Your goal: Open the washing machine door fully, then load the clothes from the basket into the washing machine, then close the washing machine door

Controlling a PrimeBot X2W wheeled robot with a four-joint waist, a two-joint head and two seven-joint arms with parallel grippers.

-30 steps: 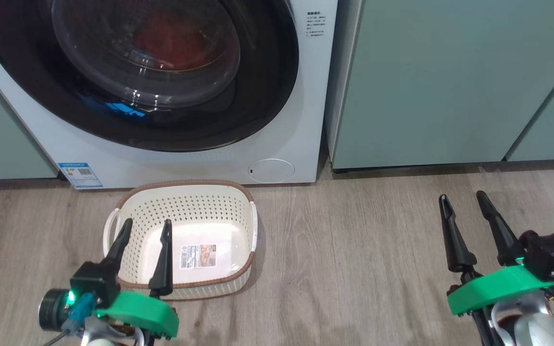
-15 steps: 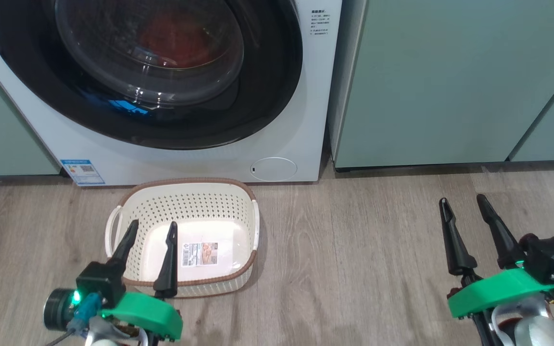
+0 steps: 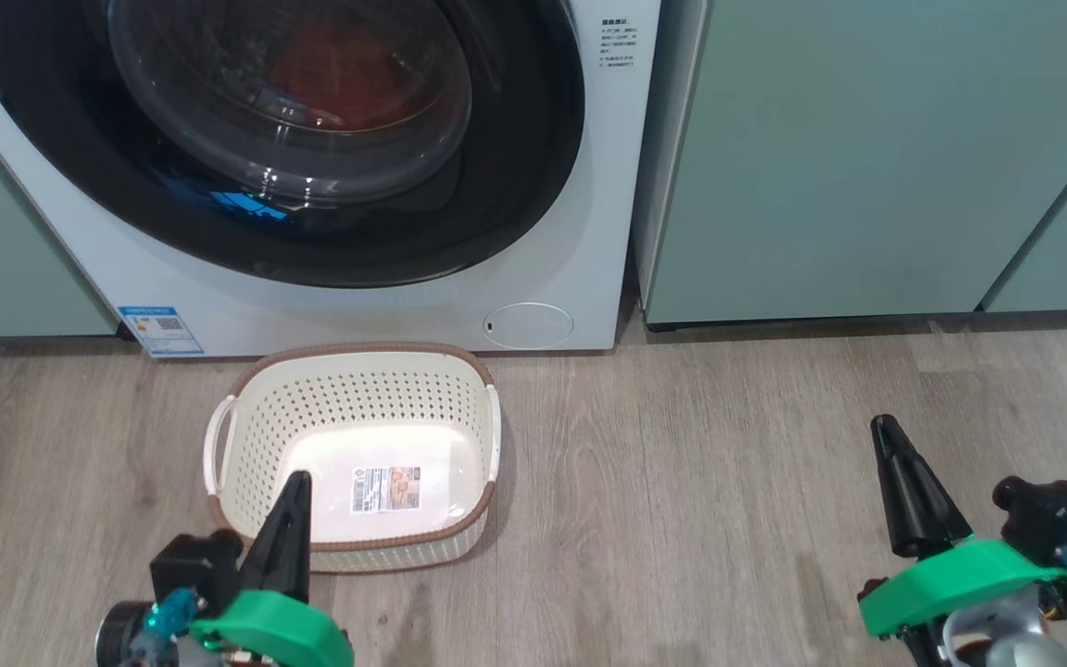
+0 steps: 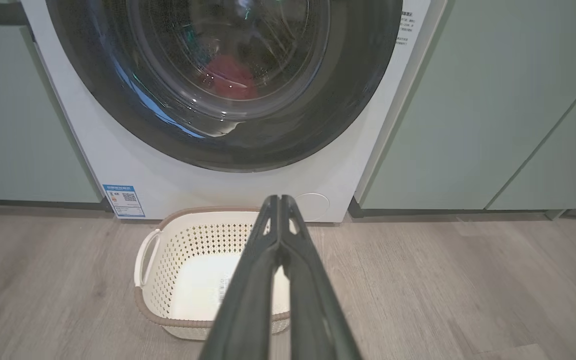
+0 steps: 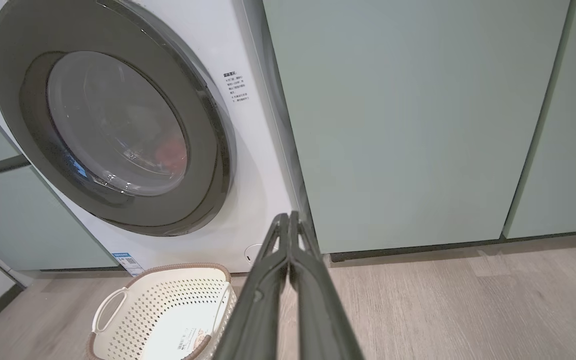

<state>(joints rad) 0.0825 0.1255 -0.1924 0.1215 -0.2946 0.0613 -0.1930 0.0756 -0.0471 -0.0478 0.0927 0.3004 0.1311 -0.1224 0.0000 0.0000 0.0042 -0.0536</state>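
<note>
The wood-look floor runs across the near half of the head view, and pale green cabinets stand along its far edge on both sides of the washing machine. The machine's white front rises from that far edge, left of centre. The washing machine door lies flush against this front, closed, its glossy black rim ringing the bulging glass bowl.

The basket sits on the floor just before the machine's foot, below the door's lower edge and a little left of the small round white flap. Its long sides run along the machine's front. Its pale bottom is in plain sight, with a label sticker lying on it.

The left gripper is at the lower left of the head view, its two dark fingers pressed together into one point. The tip stands over the basket's near left corner. The right gripper is at the lower right, over bare floor and well apart from the basket. Its fingers are likewise closed tip to tip and grip nothing.

The clothes show as a red mass behind the door glass, inside the drum. A blue sticker marks the machine's lower left corner.
</note>
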